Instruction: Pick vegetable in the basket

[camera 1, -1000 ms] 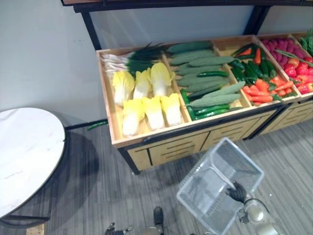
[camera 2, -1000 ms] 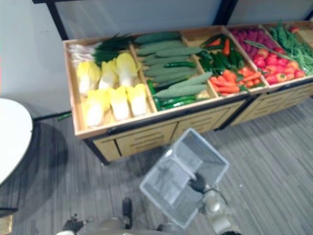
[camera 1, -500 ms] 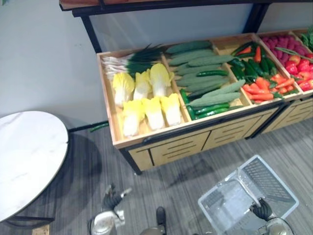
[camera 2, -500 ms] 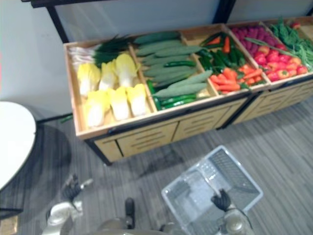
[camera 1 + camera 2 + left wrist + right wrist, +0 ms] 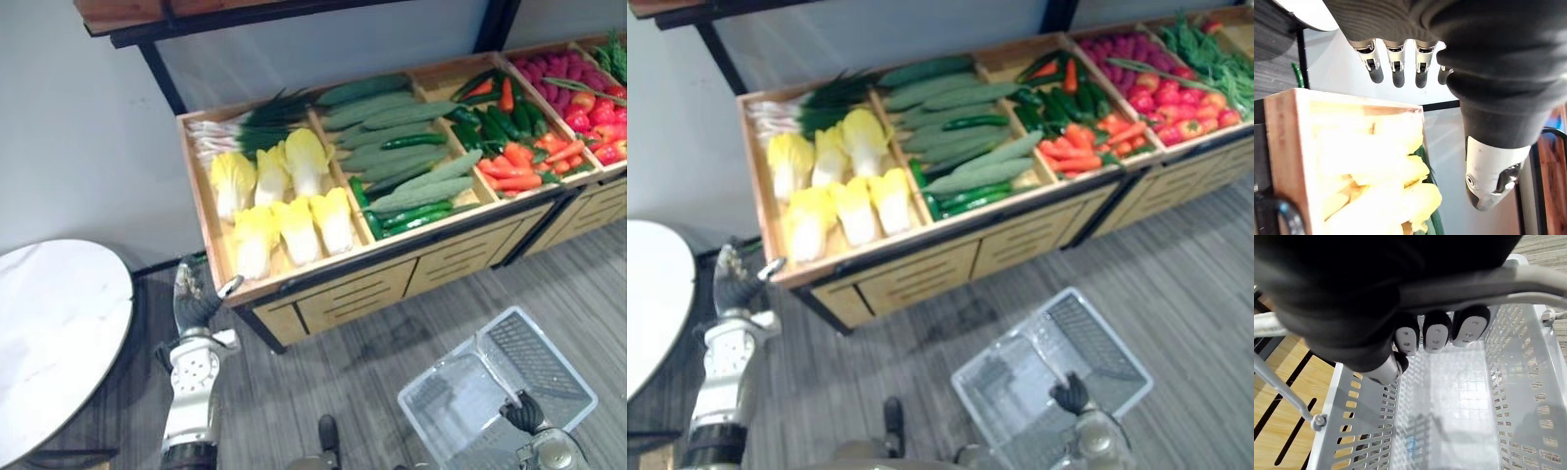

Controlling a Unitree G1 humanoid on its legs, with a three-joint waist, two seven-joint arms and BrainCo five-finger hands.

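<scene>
A white mesh basket (image 5: 576, 384) hangs low over the floor at the lower right, with nothing in it. My right hand (image 5: 524, 412) is shut on its handle (image 5: 1528, 278), fingers curled round the bar. My left hand (image 5: 195, 297) is raised beside the front left corner of the wooden produce stand (image 5: 338, 294), fingers (image 5: 1397, 68) straight and holding nothing. Just past it in the first bin lie pale yellow cabbages (image 5: 284, 208), with green scallions (image 5: 250, 125) behind them. Long cucumbers (image 5: 402, 147) fill the second bin. Carrots and green peppers (image 5: 509, 147) lie further right.
A round white marble table (image 5: 49, 333) stands at the left, close to my left arm. Red vegetables (image 5: 588, 103) fill the far right bin. A black shelf frame (image 5: 157, 69) rises over the stand against the grey wall. Grey plank floor lies between stand and basket.
My left hand has risen from near the floor up to the stand's front left corner. The basket swung down from a tilted, raised pose and now hangs low at the right.
</scene>
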